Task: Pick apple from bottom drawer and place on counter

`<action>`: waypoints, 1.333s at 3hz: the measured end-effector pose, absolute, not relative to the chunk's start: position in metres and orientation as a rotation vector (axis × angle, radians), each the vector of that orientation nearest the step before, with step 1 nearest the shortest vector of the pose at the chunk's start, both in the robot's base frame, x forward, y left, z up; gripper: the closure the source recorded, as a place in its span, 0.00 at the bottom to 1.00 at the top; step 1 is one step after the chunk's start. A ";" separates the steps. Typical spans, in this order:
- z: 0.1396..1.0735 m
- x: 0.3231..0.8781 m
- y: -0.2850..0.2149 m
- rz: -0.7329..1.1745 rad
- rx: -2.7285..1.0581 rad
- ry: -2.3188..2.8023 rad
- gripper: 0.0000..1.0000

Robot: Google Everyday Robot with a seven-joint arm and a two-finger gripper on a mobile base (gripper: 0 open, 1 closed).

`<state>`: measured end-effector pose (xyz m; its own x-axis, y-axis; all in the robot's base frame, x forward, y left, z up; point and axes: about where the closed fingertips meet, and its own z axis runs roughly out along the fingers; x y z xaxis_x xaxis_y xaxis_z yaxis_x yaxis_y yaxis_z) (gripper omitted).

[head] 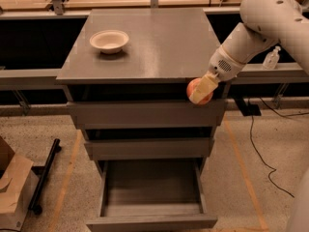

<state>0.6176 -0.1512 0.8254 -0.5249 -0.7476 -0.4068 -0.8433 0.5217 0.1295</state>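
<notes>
The claw [203,89] is pinching the apple [193,86], with one pale finger lying across the front of the fruit. It hangs in the air in front of the right front corner of the cabinet, just below the edge of the counter [159,47] and before the top drawer front. The apple is not on the counter and not in any drawer.

The cabinet has three drawers. The bottom drawer [150,209] is pulled far out and its flat grey floor is in view; the two upper drawers are pushed in.

On the counter, near the back left, stands one white bowl [109,41], well apart from the claw.

On the floor at the left there is one cardboard box [12,192] with one black bar [43,178] beside it. One small bottle [272,59] stands behind the arm at the right.
</notes>
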 end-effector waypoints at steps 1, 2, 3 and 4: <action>0.824 0.617 -0.151 0.453 -1.330 2.466 1.00; 0.821 0.632 -0.153 0.484 -1.309 2.467 1.00; 0.834 0.655 -0.159 0.454 -1.300 2.456 1.00; 0.863 0.666 -0.167 0.386 -1.277 2.424 1.00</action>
